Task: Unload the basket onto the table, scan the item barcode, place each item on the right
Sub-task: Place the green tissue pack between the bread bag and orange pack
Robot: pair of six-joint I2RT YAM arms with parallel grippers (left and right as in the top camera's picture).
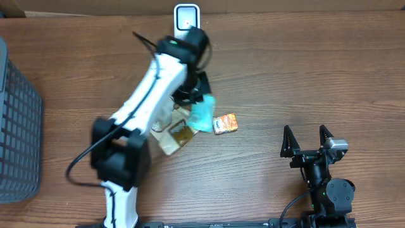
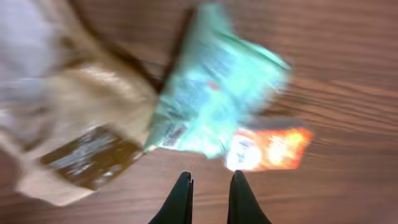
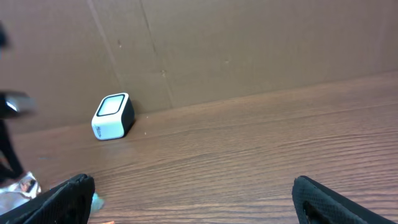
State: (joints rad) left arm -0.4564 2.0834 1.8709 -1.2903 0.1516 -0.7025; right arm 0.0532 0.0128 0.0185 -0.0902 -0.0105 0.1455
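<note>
Teal pouch (image 1: 204, 114): probably the item to scan. It lies mid-table, touching a tan bag (image 1: 172, 138) on its left, with an orange packet (image 1: 226, 123) just to its right.
Scanner (image 1: 186, 16): a white box at the far edge of the table, beyond the pile and apart from it.
Left gripper (image 2: 211, 176): it hangs over the pile with its fingers drawn together to a slit. Nothing shows between them, and the pouch sits just past the tips.
Right gripper (image 1: 305, 130): near right, spread wide, empty, well apart from the pile.
Basket (image 1: 16, 126): grey, at the left edge.
Barcode: the wrist view is smeared. A striped patch at the pouch's corner may be the barcode, but I cannot tell.
Step, judged: the pouch is not yet picked up, and a grasp comes first.
Risk, push: closed fingers coming down would shove the pouch onto the bag or knock the packet rather than take it.
Risk, double pick: the things touch, so a pinch at that edge could lift the bag too.
Risk, slip: thin slack film may slide out or droop in the grip.
Risk, no read: the code may be creased or turned away from the scanner window.
Risk, bump: the left wrist is close to the scanner and could knock it.
</note>
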